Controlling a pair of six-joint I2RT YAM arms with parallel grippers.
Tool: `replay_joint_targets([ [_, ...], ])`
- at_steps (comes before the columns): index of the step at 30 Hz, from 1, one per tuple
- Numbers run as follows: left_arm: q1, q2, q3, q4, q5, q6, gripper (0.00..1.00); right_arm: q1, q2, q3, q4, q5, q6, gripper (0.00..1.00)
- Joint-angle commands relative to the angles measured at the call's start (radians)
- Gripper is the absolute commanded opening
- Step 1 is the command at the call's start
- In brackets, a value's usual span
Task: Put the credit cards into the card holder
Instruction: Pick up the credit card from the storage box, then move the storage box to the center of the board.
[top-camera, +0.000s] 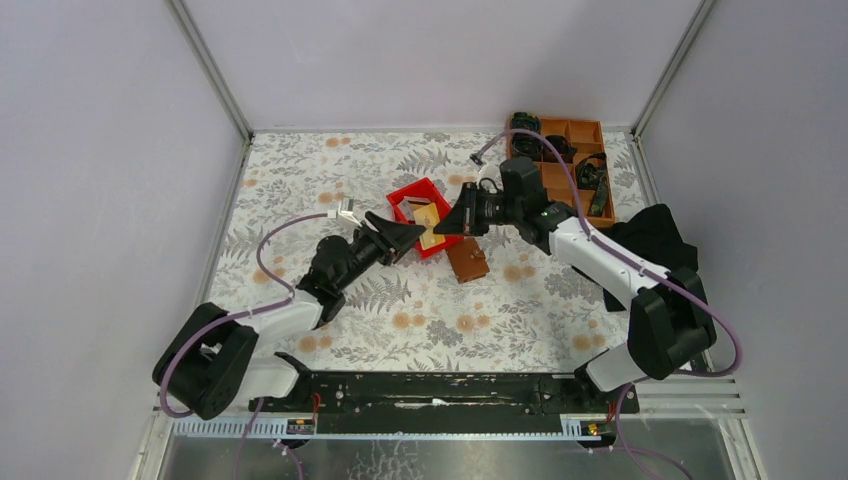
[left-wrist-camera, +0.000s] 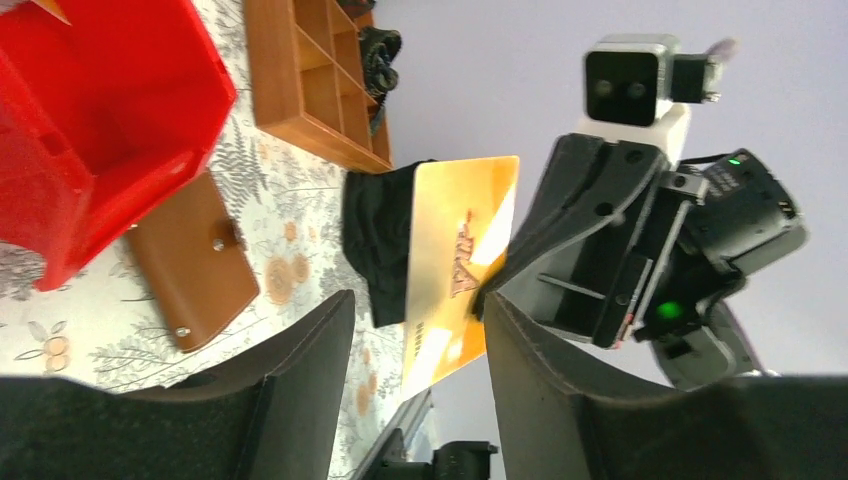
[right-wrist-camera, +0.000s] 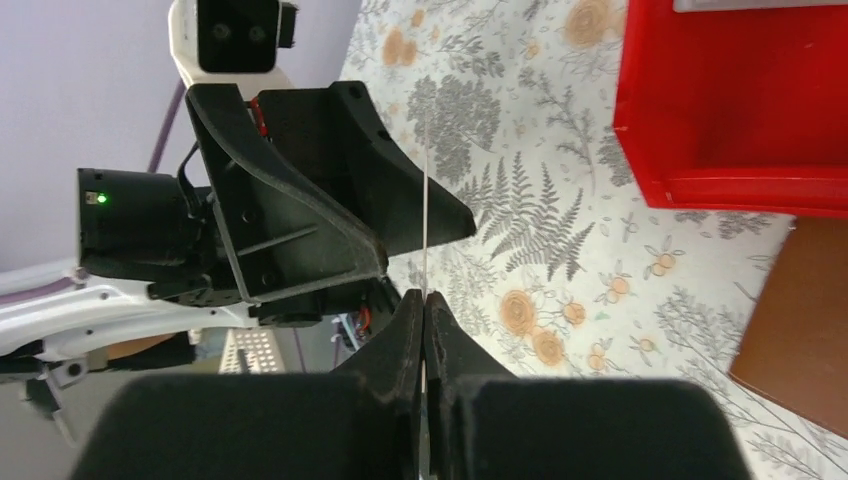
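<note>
My right gripper (top-camera: 447, 224) is shut on a tan-orange credit card (top-camera: 432, 229) and holds it in the air over the near corner of the red bin. In the right wrist view the card (right-wrist-camera: 426, 200) shows edge-on as a thin line rising from the closed jaws (right-wrist-camera: 424, 298). My left gripper (top-camera: 408, 237) is open and faces the right one. In the left wrist view the card (left-wrist-camera: 462, 262) stands at its fingertips (left-wrist-camera: 420, 300), its lower part between the open jaws. The brown card holder (top-camera: 467, 262) lies closed on the table, also seen in the left wrist view (left-wrist-camera: 190, 265).
The red plastic bin (top-camera: 409, 195) sits just behind the grippers. An orange-brown compartment tray (top-camera: 584, 133) with dark items stands at the back right. A black cloth (top-camera: 655, 237) lies at the right edge. White walls close in the table.
</note>
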Motion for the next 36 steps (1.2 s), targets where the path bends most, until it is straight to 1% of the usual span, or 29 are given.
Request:
replay_joint_targets([
  [1, -0.005, -0.052, -0.005, -0.178, -0.070, 0.113, 0.58, 0.001, -0.075, 0.091, -0.267, 0.141, -0.172, 0.00],
  [6, -0.023, -0.060, -0.009, -0.290, -0.115, 0.164, 0.58, 0.002, -0.078, 0.132, -0.461, 0.292, -0.276, 0.00],
  [9, -0.058, -0.036, 0.022, -0.357, -0.139, 0.217, 0.53, 0.002, -0.074, 0.141, -0.539, 0.368, -0.328, 0.00],
  [12, -0.102, 0.010, 0.076, -0.412, -0.156, 0.269, 0.43, 0.001, -0.059, 0.147, -0.585, 0.409, -0.357, 0.00],
  [14, -0.129, 0.044, 0.112, -0.445, -0.165, 0.293, 0.34, 0.003, -0.045, 0.155, -0.612, 0.424, -0.372, 0.00],
  [17, -0.167, 0.097, 0.161, -0.503, -0.191, 0.320, 0.23, 0.004, -0.024, 0.164, -0.645, 0.437, -0.392, 0.00],
  [24, -0.210, 0.258, 0.273, -0.603, -0.206, 0.350, 0.10, 0.021, 0.031, 0.196, -0.695, 0.475, -0.440, 0.00],
  [28, -0.223, 0.333, 0.331, -0.638, -0.215, 0.353, 0.07, 0.032, 0.071, 0.208, -0.703, 0.489, -0.456, 0.00],
  [36, -0.230, 0.445, 0.421, -0.707, -0.280, 0.361, 0.07, 0.043, 0.137, 0.227, -0.709, 0.526, -0.490, 0.00],
])
